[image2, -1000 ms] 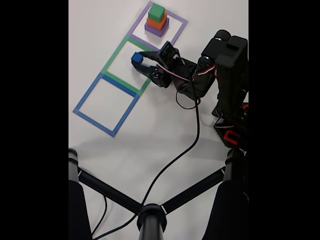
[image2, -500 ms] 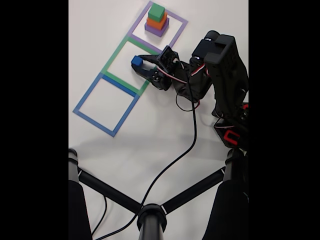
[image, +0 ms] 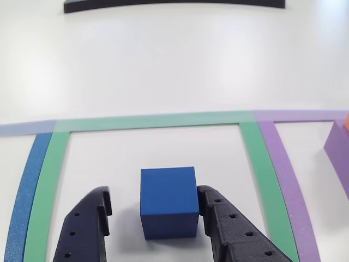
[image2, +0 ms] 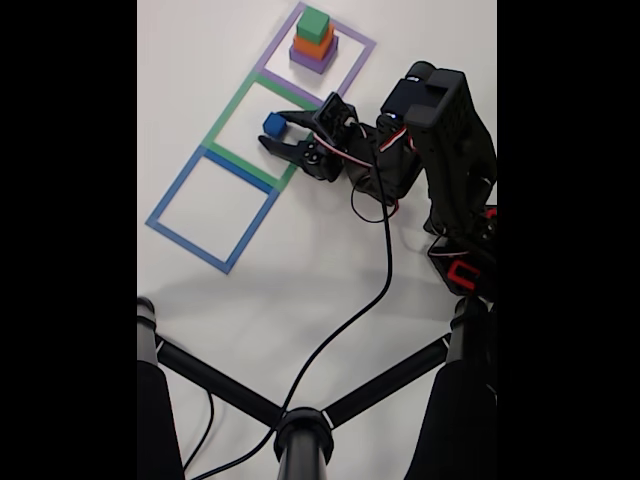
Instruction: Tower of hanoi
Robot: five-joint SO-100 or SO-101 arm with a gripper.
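Other view: the blue cube [image: 168, 201] was seen sitting on the white table [image: 163, 60], inside the green tape outline [image: 152, 121]. The gripper [image: 155, 210] was spread wide around it. The right finger [image: 223, 224] was touching or almost touching the cube's right face; contact could not be confirmed. The left finger [image: 87, 226] was clearly apart from the cube, with a strip of table showing between them. The cube was not clamped. A purple tape outline [image: 289, 180] was seen just right of the green one, sharing a border, and a blue tape outline [image: 27, 191] just left of it. An edge of the purple block [image: 339, 148] was seen at the right frame edge, inside the purple outline, with a sliver of orange above it. A black bar [image: 174, 4] was seen along the top edge.

Fixed view: 3 tape squares were laid in a diagonal row, purple [image2: 352, 62] at top, green [image2: 222, 122] in the middle, blue [image2: 172, 196] at bottom left. A stack of 3 was seen inside the purple square: purple block [image2: 312, 60] at the bottom, orange block [image2: 311, 43] on it, green block [image2: 313, 23] on top. The cube [image2: 273, 124] was seen in the green square, well apart from the stack. The arm [image2: 440, 130] reached in from the right, and the gripper [image2: 272, 133] was held low at the cube, fingers splayed to either side. A black cable [image2: 375, 280] ran from the arm down toward a black stand [image2: 300, 435] at the bottom.
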